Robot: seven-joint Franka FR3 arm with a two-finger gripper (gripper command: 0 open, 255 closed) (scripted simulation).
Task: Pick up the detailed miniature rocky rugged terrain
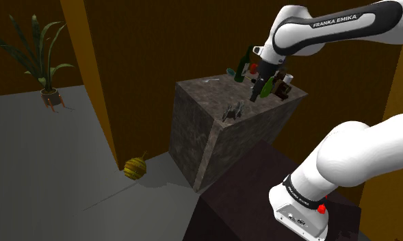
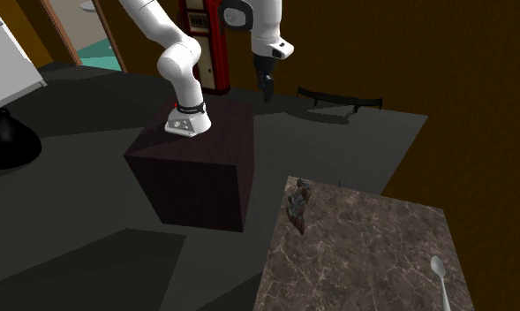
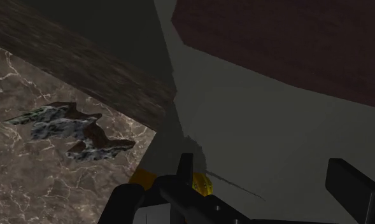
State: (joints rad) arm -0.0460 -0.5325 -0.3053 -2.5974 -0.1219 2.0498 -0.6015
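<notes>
My tool (image 1: pixel 257 91) (image 2: pixel 267 85) (image 3: pixel 237 186) is open, holding nothing; the rocky terrain miniature (image 1: pixel 232 111) (image 2: pixel 297 206) (image 3: pixel 70 130) lies on the marble counter (image 1: pixel 193 133) (image 2: pixel 373 243) (image 3: pixel 27 181) near its edge, apart from my tool.

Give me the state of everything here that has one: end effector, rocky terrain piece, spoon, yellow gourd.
End effector: open, holding nothing, up in the air.
Rocky terrain piece: lying on the marble block near its edge, not held.
Spoon: lying flat on the marble block, untouched.
Yellow gourd: resting on the floor beside the marble block.
</notes>
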